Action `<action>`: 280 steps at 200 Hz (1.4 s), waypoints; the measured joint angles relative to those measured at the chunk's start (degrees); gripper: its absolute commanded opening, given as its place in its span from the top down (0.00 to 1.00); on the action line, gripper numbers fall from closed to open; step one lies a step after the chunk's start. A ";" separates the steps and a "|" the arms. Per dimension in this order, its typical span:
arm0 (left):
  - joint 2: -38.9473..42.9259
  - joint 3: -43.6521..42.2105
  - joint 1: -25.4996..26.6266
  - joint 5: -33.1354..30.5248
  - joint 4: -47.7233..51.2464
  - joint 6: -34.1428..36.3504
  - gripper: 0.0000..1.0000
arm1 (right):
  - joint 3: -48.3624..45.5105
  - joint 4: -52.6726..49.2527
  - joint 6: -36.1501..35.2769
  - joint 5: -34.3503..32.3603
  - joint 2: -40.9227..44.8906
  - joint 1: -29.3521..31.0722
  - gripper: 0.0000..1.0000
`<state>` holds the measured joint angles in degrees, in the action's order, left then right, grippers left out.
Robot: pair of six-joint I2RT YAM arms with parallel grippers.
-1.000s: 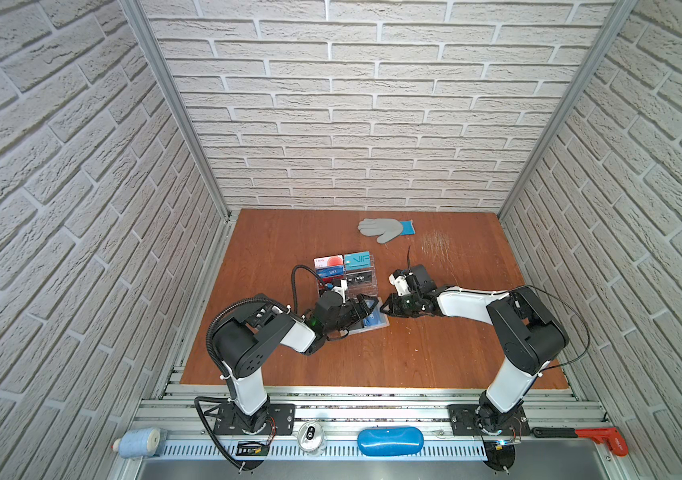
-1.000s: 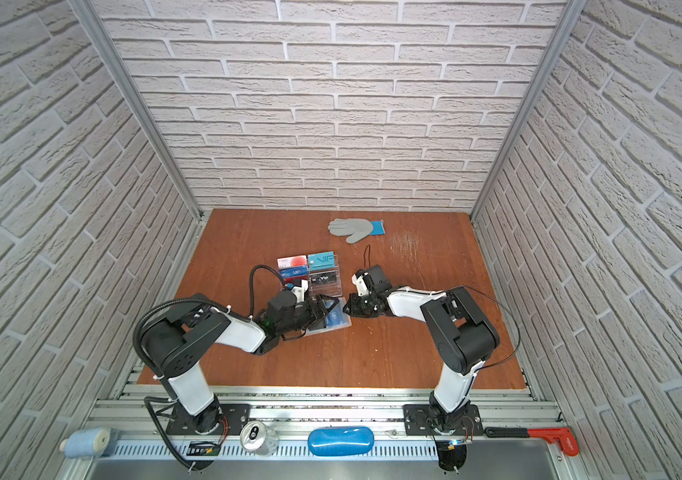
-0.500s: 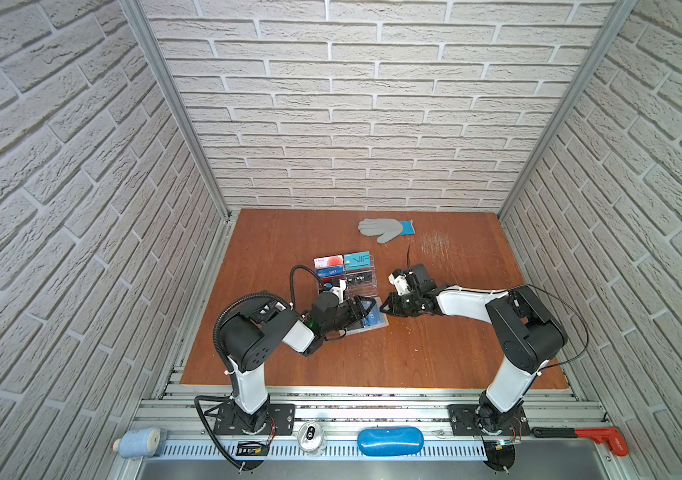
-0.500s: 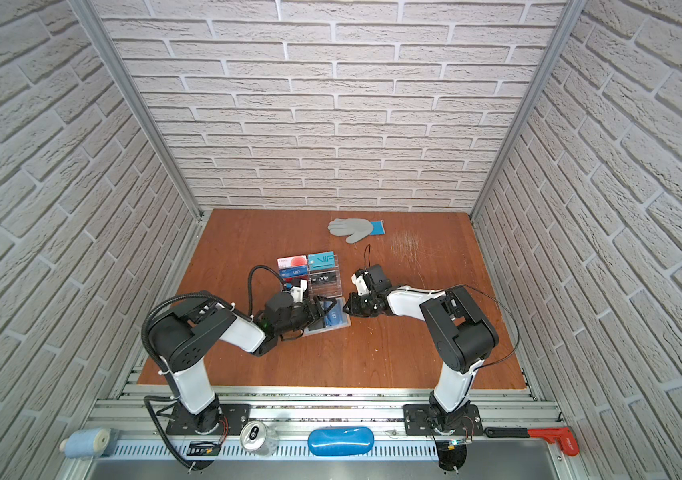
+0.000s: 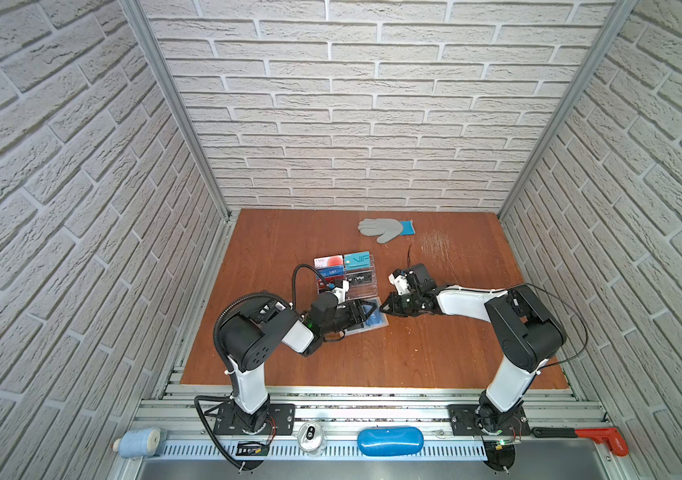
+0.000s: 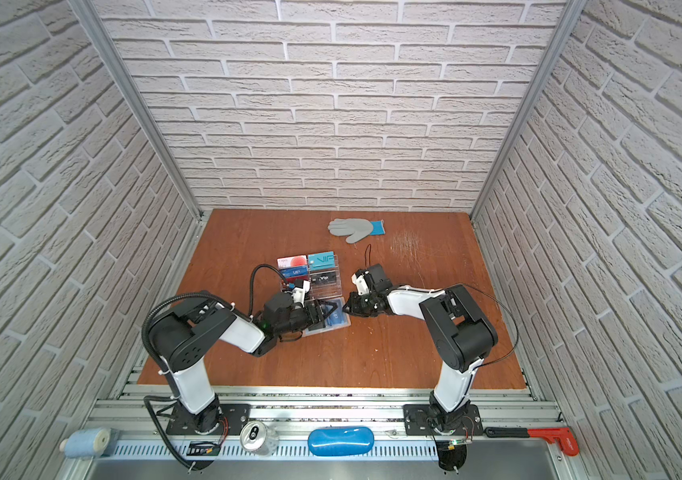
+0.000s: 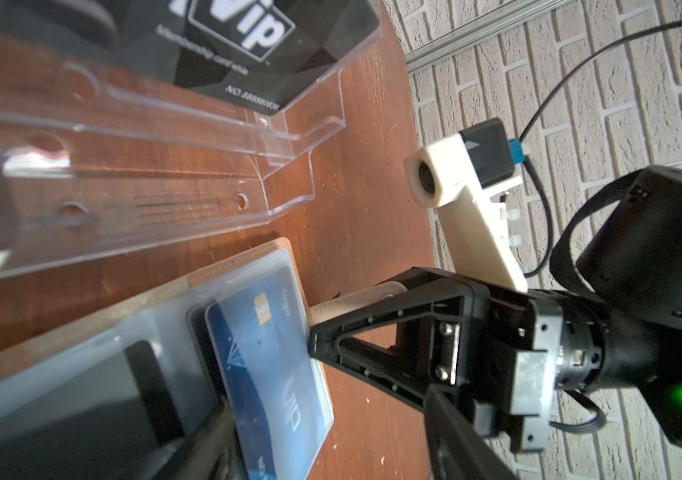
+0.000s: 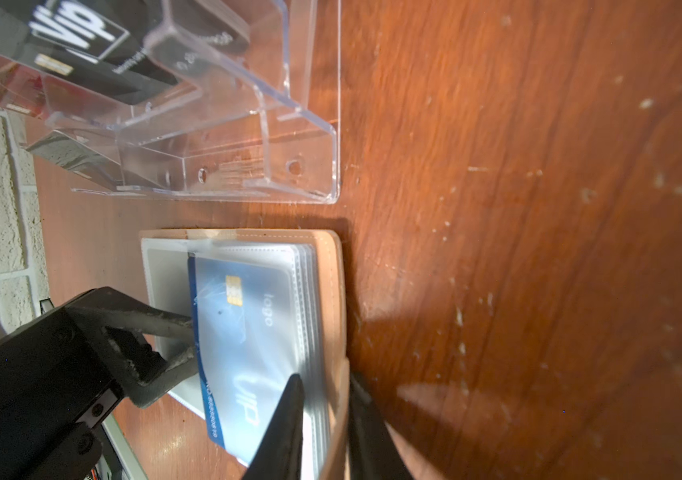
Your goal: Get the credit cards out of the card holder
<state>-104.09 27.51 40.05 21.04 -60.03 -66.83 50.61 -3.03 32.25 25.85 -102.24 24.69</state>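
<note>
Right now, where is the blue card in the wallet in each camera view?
Top view: blue card mid-table, just below the clear stand.
Top view: blue card, same spot.
Left wrist: blue card inside the card holder sleeve.
Right wrist: blue card, chip showing, in the top sleeve.
Shared landmark: the clear stand, in all four.

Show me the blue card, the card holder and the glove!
blue card point(image 8: 248, 332): right wrist view, middle of its face.
card holder point(image 8: 334, 291): right wrist view, tan outer edge.
glove point(image 5: 385, 227): in a top view, grey palm.

Left arm and right arm show white shells, black joints, looping black cables.
</note>
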 measured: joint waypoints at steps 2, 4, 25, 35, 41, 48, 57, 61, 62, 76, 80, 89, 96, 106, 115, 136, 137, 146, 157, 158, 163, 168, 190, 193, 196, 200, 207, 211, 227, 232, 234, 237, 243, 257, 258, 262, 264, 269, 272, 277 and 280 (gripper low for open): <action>0.00 0.02 0.00 0.02 0.00 0.00 0.31 | 0.00 0.04 0.02 0.02 0.00 0.00 0.80; 0.00 0.02 0.00 0.02 0.02 0.04 0.31 | 0.00 0.09 0.04 0.04 -0.02 0.00 0.80; -0.02 0.17 0.02 0.07 0.22 0.31 0.32 | 0.00 0.28 0.20 0.28 -0.11 -0.07 0.80; -0.04 0.28 0.02 0.09 0.33 0.35 0.33 | 0.00 0.31 0.33 0.44 -0.15 -0.11 0.80; -0.13 0.39 0.02 0.09 0.35 0.37 0.34 | 0.00 0.37 0.37 0.50 -0.17 -0.13 0.80; -0.28 0.52 0.04 0.04 0.37 0.37 0.34 | 0.00 0.46 0.39 0.59 -0.22 -0.15 0.80; -0.55 0.76 0.04 0.00 0.37 0.37 0.34 | -0.02 0.50 0.42 0.76 -0.26 -0.17 0.80; -0.63 0.87 0.04 -0.04 0.37 0.35 0.34 | -0.02 0.52 0.44 0.83 -0.31 -0.22 0.80; -0.66 0.90 0.04 -0.04 0.39 0.35 0.34 | -0.02 0.55 0.44 0.85 -0.31 -0.22 0.80; -1.09 1.57 0.09 -0.07 0.44 0.33 0.35 | -0.02 0.72 0.55 1.14 -0.37 -0.28 0.82; -1.31 1.84 0.15 -0.07 0.44 0.33 0.35 | -0.02 0.85 0.63 1.20 -0.44 -0.28 0.82; -1.70 2.38 0.22 -0.04 0.44 0.31 0.36 | -0.02 0.96 0.66 1.36 -0.46 -0.28 0.82; -1.97 2.71 0.26 -0.04 0.46 0.26 0.36 | -0.02 1.05 0.74 1.40 -0.46 -0.31 0.83; -2.25 3.06 0.24 -0.04 0.48 0.26 0.36 | -0.02 1.09 0.87 1.46 -0.46 -0.31 0.83; -2.47 3.34 0.26 -0.04 0.48 0.24 0.37 | -0.02 1.11 0.98 1.46 -0.46 -0.31 0.83; -2.86 3.76 0.26 -0.02 0.50 0.22 0.37 | -0.04 1.14 1.36 1.60 -0.48 -0.31 0.83; -2.91 3.82 0.26 -0.02 0.50 0.22 0.37 | -0.04 1.14 1.38 1.60 -0.48 -0.31 0.83; -3.17 4.13 0.26 0.00 0.48 0.24 0.37 | -0.04 1.16 1.49 1.70 -0.52 -0.31 0.83; -3.58 4.42 0.26 0.09 0.42 0.20 0.38 | -0.04 1.20 1.60 1.81 -0.52 -0.33 0.83; -3.58 4.44 0.26 0.09 0.39 0.20 0.38 | -0.04 1.20 1.60 1.81 -0.52 -0.33 0.83; -3.76 4.57 0.26 0.13 0.31 0.20 0.38 | -0.04 1.22 1.64 1.84 -0.55 -0.33 0.83; -3.89 4.66 0.28 0.13 0.17 0.17 0.38 | -0.04 1.22 1.64 1.86 -0.55 -0.33 0.83; -4.28 4.92 0.48 0.07 -0.07 0.17 0.38 | -0.13 1.29 1.66 2.01 -0.55 -0.48 0.82; -4.31 4.92 0.50 0.07 -0.09 0.17 0.39 | -0.17 1.36 1.66 2.08 -0.55 -0.50 0.82; -4.31 4.92 0.50 0.09 -0.13 0.17 0.39 | -0.20 1.38 1.68 2.14 -0.55 -0.55 0.82; -4.31 4.92 0.50 0.07 -0.15 0.17 0.39 | -0.22 1.40 1.68 2.21 -0.55 -0.59 0.82; -4.31 4.92 0.50 0.07 -0.15 0.17 0.39 | -0.26 1.49 1.66 2.29 -0.55 -0.66 0.82; -4.31 4.92 0.50 0.07 -0.15 0.17 0.39 | -0.33 1.55 1.66 2.36 -0.55 -0.70 0.82; -4.35 4.92 0.52 0.07 -0.20 0.20 0.39 | -0.59 1.90 1.64 2.60 -0.55 -0.90 0.81; -4.44 4.92 0.52 0.07 -0.28 0.17 0.39 | -0.68 1.97 1.64 2.69 -0.55 -0.94 0.80; -4.46 4.92 0.52 0.07 -0.35 0.20 0.39 | -0.70 1.99 1.64 2.71 -0.52 -0.96 0.80; -4.52 4.92 0.52 0.07 -0.42 0.20 0.39 | -0.72 1.99 1.64 2.73 -0.52 -0.98 0.80; -4.61 4.92 0.52 0.09 -0.50 0.20 0.39 | -0.79 2.03 1.64 2.75 -0.52 -1.05 0.79; -4.85 4.92 0.55 0.11 -0.87 0.20 0.39 | -0.92 2.03 1.62 2.78 -0.52 -1.29 0.78; -4.85 4.92 0.55 0.13 -0.92 0.20 0.39 | -0.92 2.03 1.62 2.78 -0.50 -1.29 0.78; -4.94 4.92 0.57 0.13 -1.03 0.20 0.39 | -0.98 2.03 1.62 2.84 -0.50 -1.36 0.78; -4.96 4.92 0.57 0.13 -1.07 0.20 0.39 | -1.01 2.03 1.62 2.86 -0.48 -1.38 0.78; -5.07 4.92 0.59 0.17 -1.25 0.20 0.40 | -1.07 2.03 1.62 2.95 -0.46 -1.46 0.78; -5.11 4.92 0.59 0.20 -1.29 0.20 0.39 | -1.09 2.03 1.62 2.97 -0.42 -1.55 0.78; -5.16 4.92 0.61 0.24 -1.33 0.20 0.39 | -1.16 2.03 1.62 3.02 -0.37 -1.66 0.77; -5.18 4.92 0.63 0.26 -1.38 0.22 0.39 | -1.18 2.05 1.62 3.08 -0.35 -1.70 0.77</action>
<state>-109.27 32.42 40.69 21.30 -61.41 -66.61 49.43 -0.97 33.87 28.93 -102.59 22.98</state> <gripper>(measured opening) 0.607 0.225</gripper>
